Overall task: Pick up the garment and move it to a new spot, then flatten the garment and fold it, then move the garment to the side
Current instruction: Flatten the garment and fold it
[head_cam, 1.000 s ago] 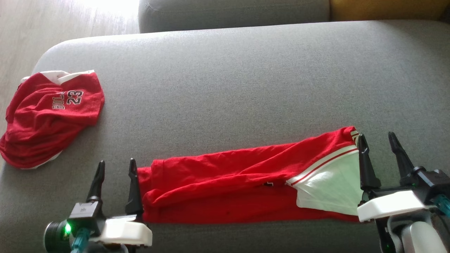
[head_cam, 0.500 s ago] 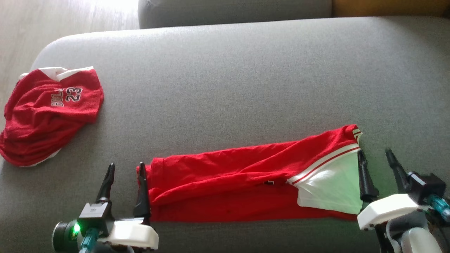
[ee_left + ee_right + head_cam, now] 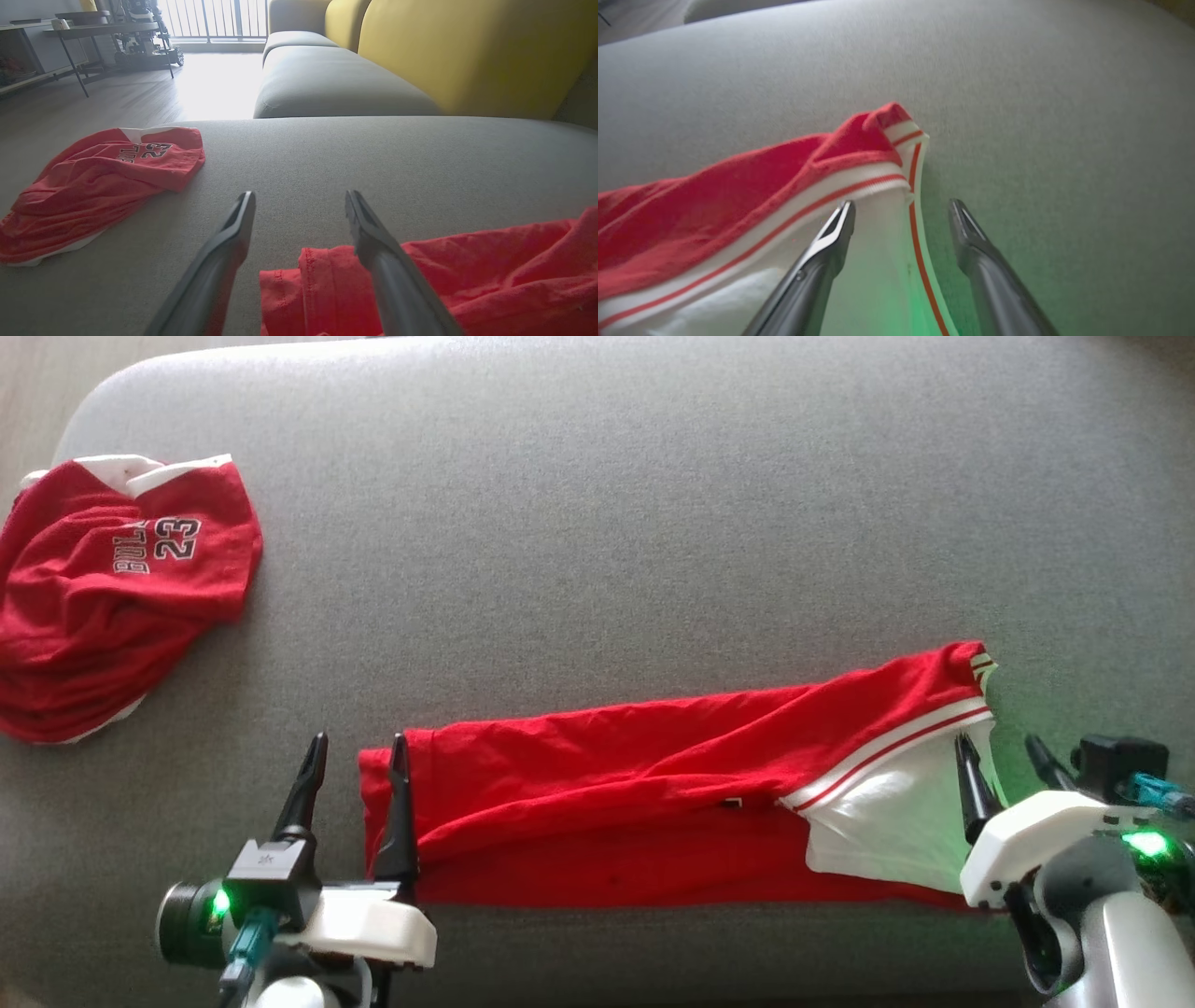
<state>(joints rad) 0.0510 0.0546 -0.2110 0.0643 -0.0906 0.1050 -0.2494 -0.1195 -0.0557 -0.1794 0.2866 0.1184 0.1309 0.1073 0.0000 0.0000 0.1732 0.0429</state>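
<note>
- the garment, a red shirt folded into a long narrow strip, lies across the near part of the grey sofa seat, running left to right and rising a little toward its right end.
- the strip's right end shows a white panel edged by a white band with a thin red stripe.
- the left pincer sits at the strip's left end with its two dark fingers spread apart and nothing between them gripped.
- in the left wrist view the garment's hemmed end lies between the fingers and passes under the right one, while the left finger is over bare seat; whether either finger touches the cloth cannot be told.
- the right pincer sits at the strip's right end, fingers also spread wide and holding nothing.
- in the right wrist view its left finger is over the white panel and its right finger over bare seat, with the garment's striped edge running between them; a green glow falls on the cloth and seat there.
- a second red garment, crumpled and printed with "23", lies at the seat's far left corner, well apart from the strip.
- the left wrist view also shows a yellow backrest and another grey seat beyond.
</note>
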